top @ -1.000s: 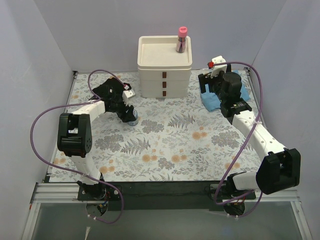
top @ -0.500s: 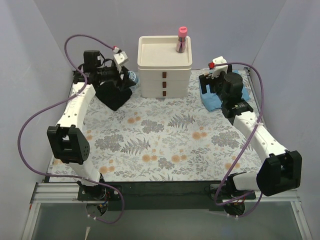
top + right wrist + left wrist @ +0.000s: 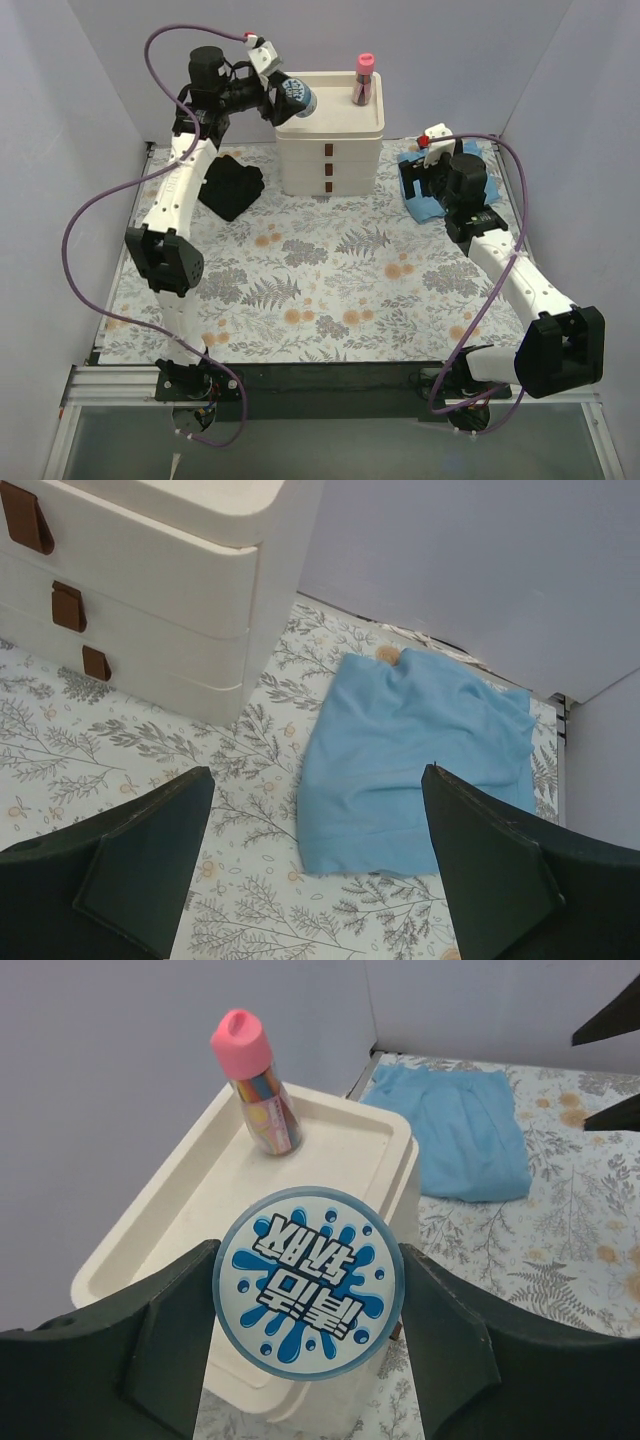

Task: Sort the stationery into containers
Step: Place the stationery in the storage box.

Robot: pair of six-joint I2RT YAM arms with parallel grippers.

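Observation:
My left gripper (image 3: pixel 288 98) is shut on the small blue round tub (image 3: pixel 298 97), holding it in the air over the left front edge of the cream organiser's tray top (image 3: pixel 320 100). In the left wrist view the tub's splash-printed lid (image 3: pixel 308 1280) fills the gap between both fingers (image 3: pixel 170 1340). The pink-capped clear tube (image 3: pixel 364 80) (image 3: pixel 258 1085) stands upright at the tray's back right. The three drawers (image 3: pixel 328 165) are closed. My right gripper (image 3: pixel 415 183) (image 3: pixel 318 775) hangs open and empty above the blue cloth, right of the organiser (image 3: pixel 150 590). Coloured pens are in view inside the tube.
A blue cloth (image 3: pixel 425 205) (image 3: pixel 420 760) lies on the floral mat right of the organiser. A crumpled black cloth (image 3: pixel 230 187) lies left of it. Grey walls close in the back and both sides.
My left arm has lifted the blue tub off the mat, swung it back and up, and brought it over the organiser's top. The right arm has hardly moved.

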